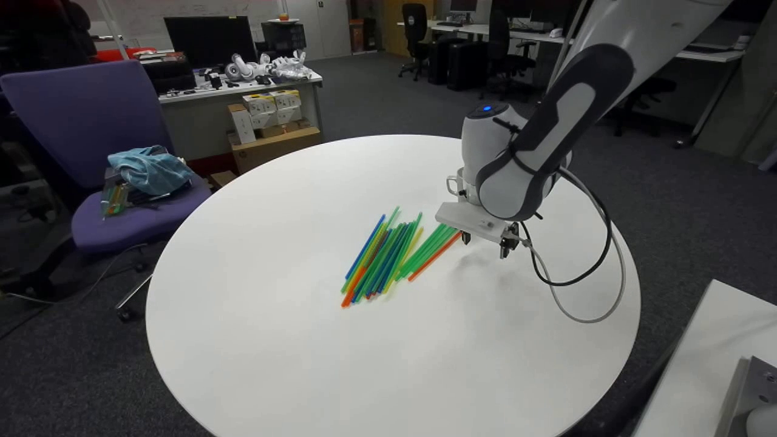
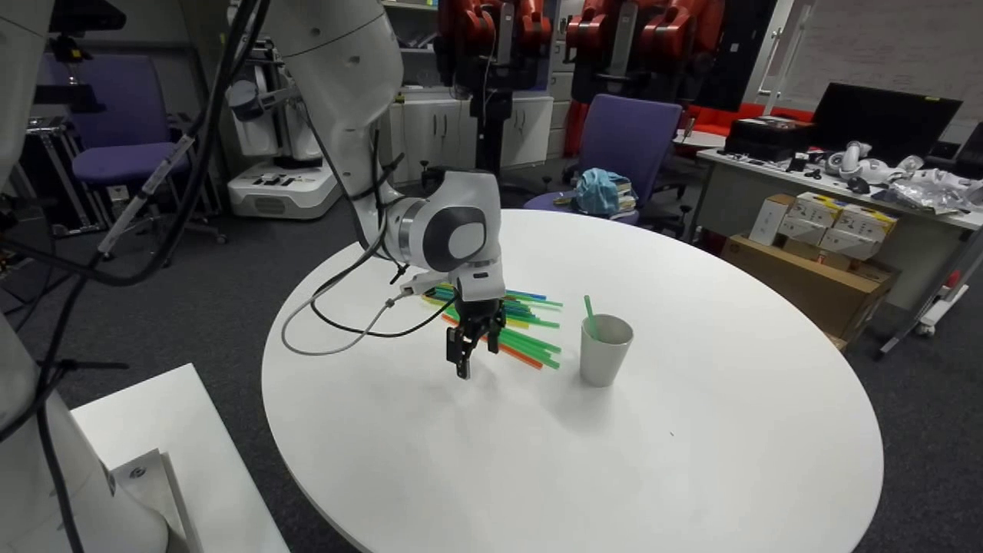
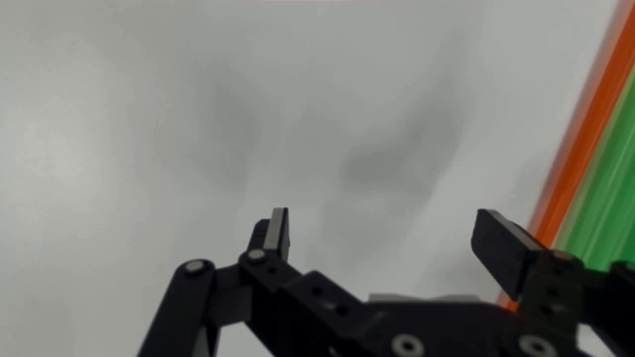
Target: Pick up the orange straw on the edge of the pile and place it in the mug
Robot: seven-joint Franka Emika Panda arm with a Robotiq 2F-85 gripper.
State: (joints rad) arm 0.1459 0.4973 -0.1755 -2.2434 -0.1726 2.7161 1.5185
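The orange straw lies at the edge of the pile in both exterior views [image 1: 434, 257] [image 2: 522, 356], beside green straws. It crosses the right side of the wrist view [image 3: 590, 124]. The pile [image 1: 388, 258] is a loose fan of green, blue, orange and yellow straws; it also shows in an exterior view [image 2: 530, 340]. The white mug [image 2: 604, 359] stands upright with a green straw in it; elsewhere the arm hides most of it except its handle [image 1: 451, 184]. My gripper [image 1: 484, 244] [image 2: 478, 362] [image 3: 382, 213] is open and empty above the table, to one side of the orange straw.
The round white table [image 1: 273, 352] carries everything. A grey cable [image 1: 583, 318] hangs in a loop from the arm beside the gripper. A white side stand [image 1: 698, 364] is near the table's edge. A purple chair [image 1: 91, 109] stands beyond the table.
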